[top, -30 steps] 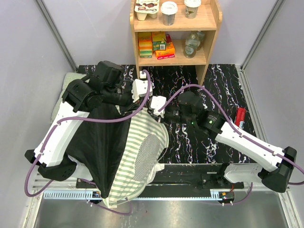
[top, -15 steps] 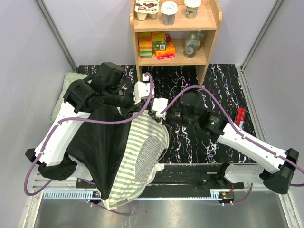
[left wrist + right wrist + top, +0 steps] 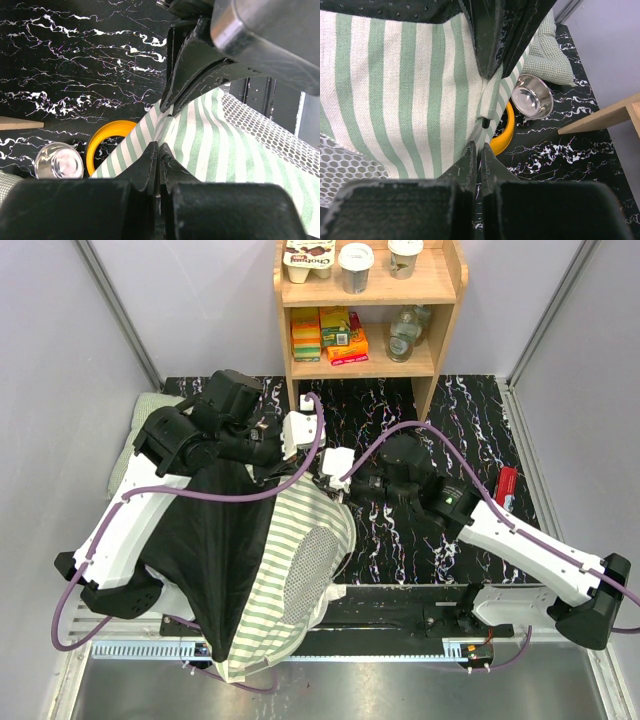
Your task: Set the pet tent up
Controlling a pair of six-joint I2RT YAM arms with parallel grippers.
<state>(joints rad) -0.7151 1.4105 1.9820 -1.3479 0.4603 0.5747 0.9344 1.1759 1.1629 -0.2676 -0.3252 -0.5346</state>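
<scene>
The pet tent lies collapsed at the near left, with green-and-white stripes, a white mesh panel and its dark underside turned up. Both grippers meet at its far top corner. My left gripper is shut on the striped edge; its jaws are pressed together on the fabric. My right gripper faces it and is shut on the same edge, next to a thin pole end. Each wrist view shows the other gripper's closed fingers just above the fabric.
A yellow bowl holder and a steel bowl sit under the tent's corner. A green checked cushion lies far left. A wooden shelf with boxes and jars stands at the back. A red packet lies right.
Both grippers have shifted slightly to the right with the tent's top corner held between them. The rest of the tent has barely moved.
</scene>
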